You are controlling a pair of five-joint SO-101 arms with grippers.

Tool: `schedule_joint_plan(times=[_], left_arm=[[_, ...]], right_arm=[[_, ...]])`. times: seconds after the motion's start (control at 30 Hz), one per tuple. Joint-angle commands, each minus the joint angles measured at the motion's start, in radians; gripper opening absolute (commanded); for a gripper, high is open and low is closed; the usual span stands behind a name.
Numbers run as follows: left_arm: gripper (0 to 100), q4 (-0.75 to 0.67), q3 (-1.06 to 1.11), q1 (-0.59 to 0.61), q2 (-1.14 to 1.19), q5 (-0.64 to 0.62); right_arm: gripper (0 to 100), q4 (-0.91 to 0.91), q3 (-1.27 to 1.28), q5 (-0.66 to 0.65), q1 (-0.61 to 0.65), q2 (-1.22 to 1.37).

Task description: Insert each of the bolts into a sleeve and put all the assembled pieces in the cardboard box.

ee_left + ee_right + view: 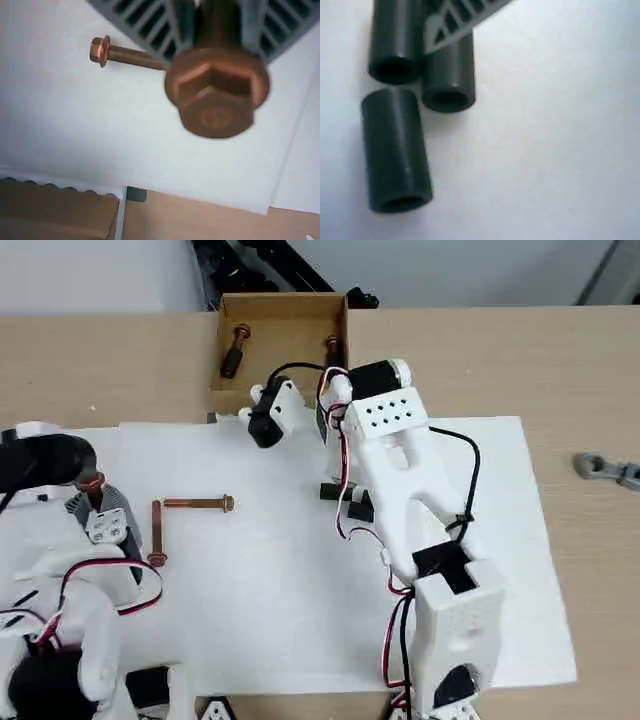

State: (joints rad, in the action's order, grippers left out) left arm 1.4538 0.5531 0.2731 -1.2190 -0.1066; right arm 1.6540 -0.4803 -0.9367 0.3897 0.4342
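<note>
Overhead, two copper flanged bolts (195, 504) (157, 532) lie loose; left claw (216, 25) clamps a third bolt (216, 95). Three black tubular sleeves (395, 150) (448, 75) (395, 45) show close-up; right claw (451, 25): cannot tell.

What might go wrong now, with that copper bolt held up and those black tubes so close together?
The three black plastic sleeves lie bunched together, so grabbing one may knock the others rolling. The copper hex-head bolt, clamped by its shaft, may tilt and miss a sleeve's hole.

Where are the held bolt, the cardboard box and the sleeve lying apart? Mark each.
held bolt (216, 97): left wrist view, hex head.
cardboard box (285, 345): high view, bare floor.
sleeve lying apart (395, 150): right wrist view, side wall.
</note>
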Motion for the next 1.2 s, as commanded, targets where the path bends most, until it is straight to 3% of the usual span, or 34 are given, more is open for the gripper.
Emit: schedule_joint_plan(times=[0.0,0.13,1.17], left_arm=[[1,-0.015,-0.007,0.006,0.008,0.003],[1,-0.020,-0.008,0.008,0.002,0.002],[1,-0.020,-0.005,0.008,0.008,0.003]], right_arm=[[18.6,-0.001,-0.044,-0.029,-0.001,0.013],[25.4,-0.013,-0.046,-0.035,0.007,0.065],[23.4,-0.186,-0.048,0.061,0.077,0.249]])
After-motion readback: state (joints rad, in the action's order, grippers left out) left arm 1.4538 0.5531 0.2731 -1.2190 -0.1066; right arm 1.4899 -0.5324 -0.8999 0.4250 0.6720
